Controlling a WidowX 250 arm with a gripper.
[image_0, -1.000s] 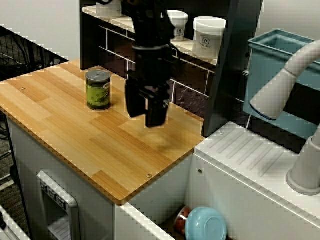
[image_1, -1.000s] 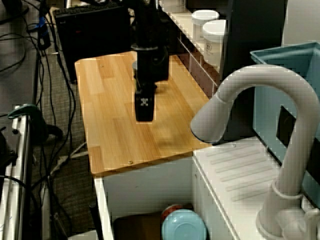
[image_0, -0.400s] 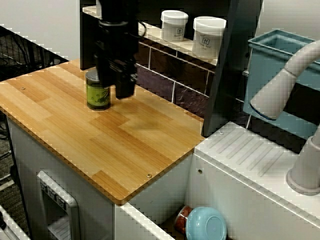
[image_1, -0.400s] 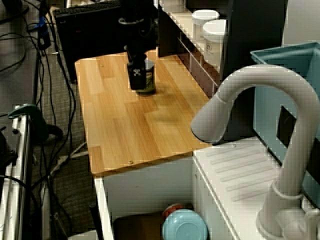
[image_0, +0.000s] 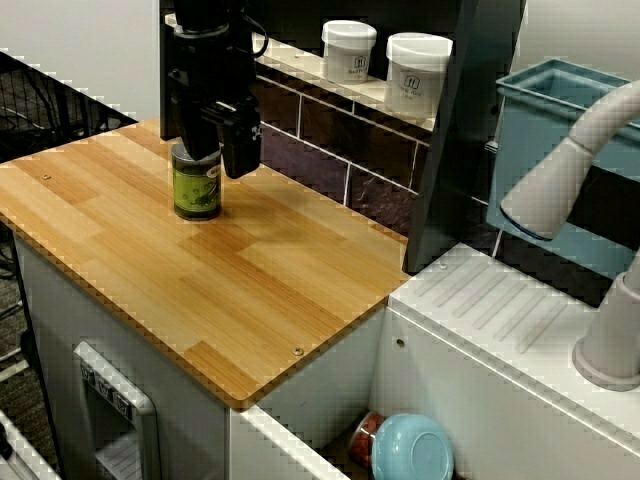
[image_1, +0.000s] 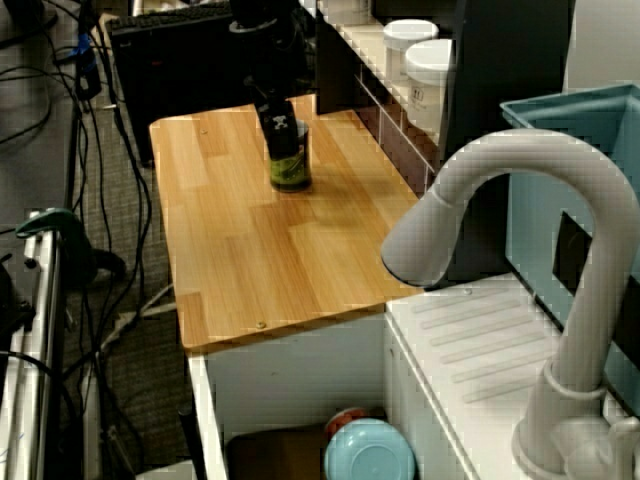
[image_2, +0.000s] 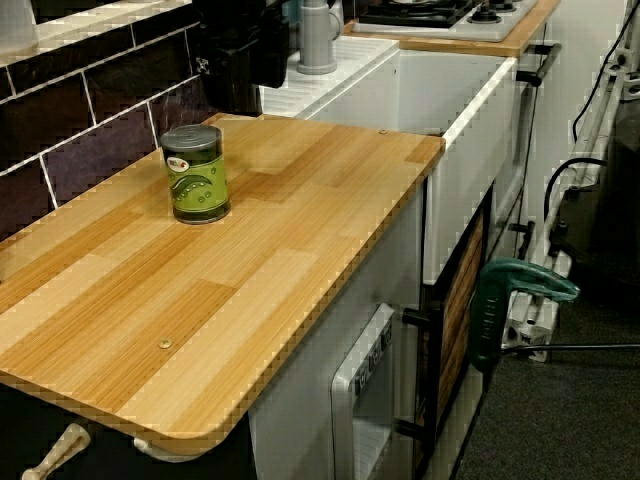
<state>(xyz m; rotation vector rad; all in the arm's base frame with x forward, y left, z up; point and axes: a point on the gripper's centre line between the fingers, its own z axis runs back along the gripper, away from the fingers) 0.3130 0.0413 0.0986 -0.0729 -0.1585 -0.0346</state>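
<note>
Well, from the front we see one gripper (image_0: 212, 158) hanging over the one can (image_0: 196, 185), fingers spread and holding nothing. That can stands upright toward 10 o'clock on the counter (image_0: 260, 300), with bare wood open toward 5 o'clock and the tiled wall (image_0: 320, 130) close at 12. Two jars (image_0: 349, 50) sit at 1 o'clock. From the sink side, the can stands about midway along the counter. Along the wall, it stands free, well back from the open edges.

Green can (image_2: 195, 175), upright (silver top), on counter (image_2: 285, 250)
</note>
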